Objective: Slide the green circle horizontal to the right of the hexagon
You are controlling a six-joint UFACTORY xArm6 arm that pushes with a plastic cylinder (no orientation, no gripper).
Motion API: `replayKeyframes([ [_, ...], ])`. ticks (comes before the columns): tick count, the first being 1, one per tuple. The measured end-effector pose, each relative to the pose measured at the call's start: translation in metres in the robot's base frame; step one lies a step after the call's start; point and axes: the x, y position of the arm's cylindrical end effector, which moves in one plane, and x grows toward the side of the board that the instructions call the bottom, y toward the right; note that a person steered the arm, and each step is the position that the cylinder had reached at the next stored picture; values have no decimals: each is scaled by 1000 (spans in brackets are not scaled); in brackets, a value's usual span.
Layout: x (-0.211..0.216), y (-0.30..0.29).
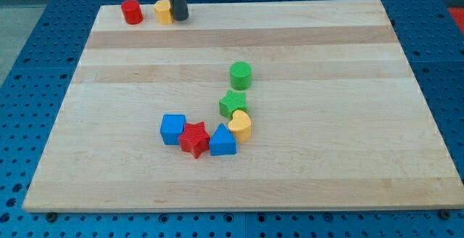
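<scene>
The green circle (241, 74) stands near the board's middle, just above a green star (233, 103). The yellow hexagon (163, 11) sits at the view's top left, with a red cylinder (131, 11) to its left. My tip (179, 17) rests at the top edge of the board, touching or almost touching the hexagon's right side, far up and to the left of the green circle.
Below the green star lie a yellow heart (241, 125), a blue triangle (222, 142), a red star (194, 138) and a blue cube (172, 129), packed close together. The wooden board (326, 158) lies on a blue perforated table.
</scene>
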Motion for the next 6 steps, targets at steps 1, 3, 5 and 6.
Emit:
replayKeyframes([
  [1,23,22],
  [3,84,117],
  [5,159,176],
  [6,192,178],
])
